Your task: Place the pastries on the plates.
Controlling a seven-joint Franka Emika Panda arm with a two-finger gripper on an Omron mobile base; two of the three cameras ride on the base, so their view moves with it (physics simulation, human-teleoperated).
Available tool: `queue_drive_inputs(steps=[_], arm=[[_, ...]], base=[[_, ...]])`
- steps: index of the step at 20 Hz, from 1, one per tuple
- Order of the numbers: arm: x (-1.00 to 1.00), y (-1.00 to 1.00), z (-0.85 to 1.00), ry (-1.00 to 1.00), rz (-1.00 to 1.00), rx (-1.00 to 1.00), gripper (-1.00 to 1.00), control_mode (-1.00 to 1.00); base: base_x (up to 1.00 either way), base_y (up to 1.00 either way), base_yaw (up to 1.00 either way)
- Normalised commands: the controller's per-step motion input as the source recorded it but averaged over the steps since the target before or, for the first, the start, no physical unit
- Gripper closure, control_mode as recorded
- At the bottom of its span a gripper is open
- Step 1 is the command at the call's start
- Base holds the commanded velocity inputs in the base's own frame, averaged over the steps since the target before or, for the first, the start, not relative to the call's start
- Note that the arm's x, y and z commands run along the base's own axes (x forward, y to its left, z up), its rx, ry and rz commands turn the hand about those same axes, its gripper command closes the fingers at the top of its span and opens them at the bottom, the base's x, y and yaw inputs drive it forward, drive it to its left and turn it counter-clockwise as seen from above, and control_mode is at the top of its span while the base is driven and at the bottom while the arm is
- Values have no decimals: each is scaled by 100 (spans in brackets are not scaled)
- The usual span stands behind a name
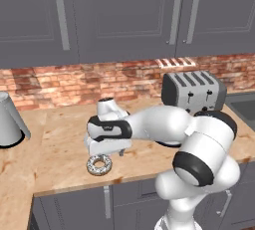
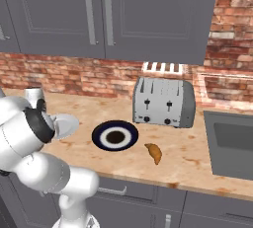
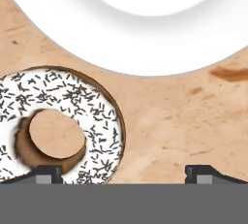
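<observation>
The gripper [image 3: 124,172] hangs low over the wooden counter [image 3: 184,121], its 2 fingertips [image 3: 43,173] spread wide apart with nothing between them. The doughnut [image 3: 58,121], white-iced with dark sprinkles, lies flat on the counter just ahead of the left fingertip and off to that side, not between the jaws. Just beyond it sits the light grey plate [image 3: 121,43], close to the doughnut but not touching. Well off to the gripper's right are the navy-rimmed plate [image 2: 115,135], the croissant [image 2: 154,152] beside it, and a toaster [image 2: 163,102]. No writing is readable anywhere.
</observation>
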Motion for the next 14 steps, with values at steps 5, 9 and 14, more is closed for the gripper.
queue_drive_inputs(steps=[5,9,14], arm=[[0,0,-29,0,1,1,-100,-100],[0,1,-4,-1,0,1,-100,-100],[0,10,0,0,0,1,-100,-100]], base=[[0,0,0],[0,0,0],[0,0,0]])
